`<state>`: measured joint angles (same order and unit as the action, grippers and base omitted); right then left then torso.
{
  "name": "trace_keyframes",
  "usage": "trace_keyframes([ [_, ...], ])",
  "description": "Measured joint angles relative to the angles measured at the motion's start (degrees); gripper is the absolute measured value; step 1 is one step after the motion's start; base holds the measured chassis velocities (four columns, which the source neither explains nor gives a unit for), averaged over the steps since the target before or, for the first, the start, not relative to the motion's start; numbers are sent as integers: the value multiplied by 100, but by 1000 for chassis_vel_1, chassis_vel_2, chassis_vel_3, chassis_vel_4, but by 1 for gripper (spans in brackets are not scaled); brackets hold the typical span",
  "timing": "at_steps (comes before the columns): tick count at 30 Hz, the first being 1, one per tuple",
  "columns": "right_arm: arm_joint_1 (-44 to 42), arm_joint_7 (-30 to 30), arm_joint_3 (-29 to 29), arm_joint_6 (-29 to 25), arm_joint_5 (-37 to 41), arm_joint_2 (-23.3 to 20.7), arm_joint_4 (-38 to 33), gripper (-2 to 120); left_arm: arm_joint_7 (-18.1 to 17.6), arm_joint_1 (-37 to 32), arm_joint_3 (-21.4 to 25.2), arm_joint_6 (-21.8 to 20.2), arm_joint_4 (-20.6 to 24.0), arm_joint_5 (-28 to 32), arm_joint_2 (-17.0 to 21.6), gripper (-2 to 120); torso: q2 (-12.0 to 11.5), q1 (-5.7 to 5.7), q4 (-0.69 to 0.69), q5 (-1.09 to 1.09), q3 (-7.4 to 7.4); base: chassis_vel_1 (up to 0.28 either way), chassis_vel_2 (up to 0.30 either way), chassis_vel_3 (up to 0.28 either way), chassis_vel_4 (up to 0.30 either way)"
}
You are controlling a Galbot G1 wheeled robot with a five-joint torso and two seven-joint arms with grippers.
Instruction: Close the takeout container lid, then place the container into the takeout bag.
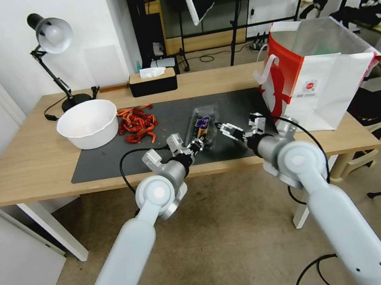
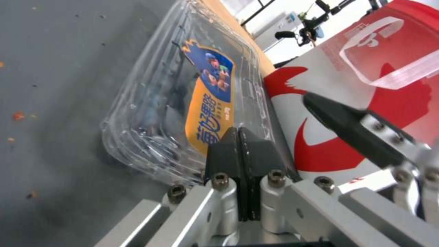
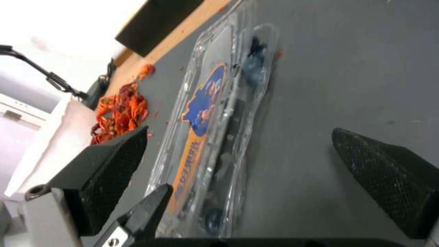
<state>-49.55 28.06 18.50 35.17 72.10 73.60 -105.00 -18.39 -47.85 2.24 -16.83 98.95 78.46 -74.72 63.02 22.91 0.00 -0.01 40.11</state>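
Note:
The takeout container (image 1: 202, 122) lies on the dark mat, a clear clamshell with dark berries inside (image 3: 253, 65). Its lid (image 2: 210, 92), carrying a blue and orange sticker, sits ajar on it. My left gripper (image 1: 198, 142) is shut, its black fingertips (image 2: 240, 147) pressed together against the container's near end. Just right of the container my right gripper (image 1: 223, 129) stands open, and the right wrist view shows its pads (image 3: 114, 161) spread to either side of the box. The takeout bag (image 1: 321, 88), white with red sides, stands open on the table's right end.
A white bowl (image 1: 87, 123) and a pile of red crayfish (image 1: 137, 123) sit at the mat's left. A tissue box (image 1: 152, 82) and a desk lamp (image 1: 52, 39) stand at the back. The table's front edge (image 1: 110, 183) runs just under both wrists.

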Motion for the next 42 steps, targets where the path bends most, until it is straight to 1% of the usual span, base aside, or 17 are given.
trace_keyframes([
  [8,204,90,-109,36,95,66,226,100,9,0,3,9,-38,-8,17,0,0,0,0,0,0,0,0,0,0],
  [12,484,208,-293,80,182,125,498,100,11,1,11,17,-55,-26,18,0,0,1,0,1,0,0,0,0,0],
  [20,1015,487,-539,492,431,271,960,100,40,-35,70,37,-66,-29,23,0,0,0,0,0,-1,0,0,0,0],
  [25,1210,664,-590,606,581,355,1164,100,46,-63,90,46,-56,-29,20,0,0,1,0,0,0,0,0,0,0],
  [30,1367,864,-614,661,648,531,1410,100,50,-110,116,65,-24,-29,34,0,0,0,-1,0,-1,0,0,0,0],
  [31,1375,884,-612,650,646,568,1446,96,52,-122,128,72,-20,-29,41,0,0,0,-1,-1,-1,0,0,0,0],
  [32,1375,884,-612,650,646,568,1446,96,52,-122,128,72,-20,-29,41,0,0,0,-1,-1,-1,0,0,0,0],
  [34,1373,890,-608,633,617,616,1482,90,53,-133,133,86,-8,-29,54,0,0,0,-2,-1,-1,0,0,0,0],
  [35,1373,890,-608,633,617,616,1482,90,53,-133,133,86,-8,-29,54,0,0,0,-2,-1,-1,0,0,0,0],
  [38,1347,888,-595,629,584,649,1496,78,54,-133,137,94,4,-25,66,0,1,0,-3,0,-2,0,0,0,0],
  [39,1347,888,-595,629,584,649,1496,78,54,-133,137,94,4,-25,66,0,1,0,-3,0,-2,0,0,0,0],
  [42,1317,903,-572,625,565,685,1518,67,59,-132,157,106,14,-17,64,0,1,-1,-2,0,-2,0,0,0,0],
])
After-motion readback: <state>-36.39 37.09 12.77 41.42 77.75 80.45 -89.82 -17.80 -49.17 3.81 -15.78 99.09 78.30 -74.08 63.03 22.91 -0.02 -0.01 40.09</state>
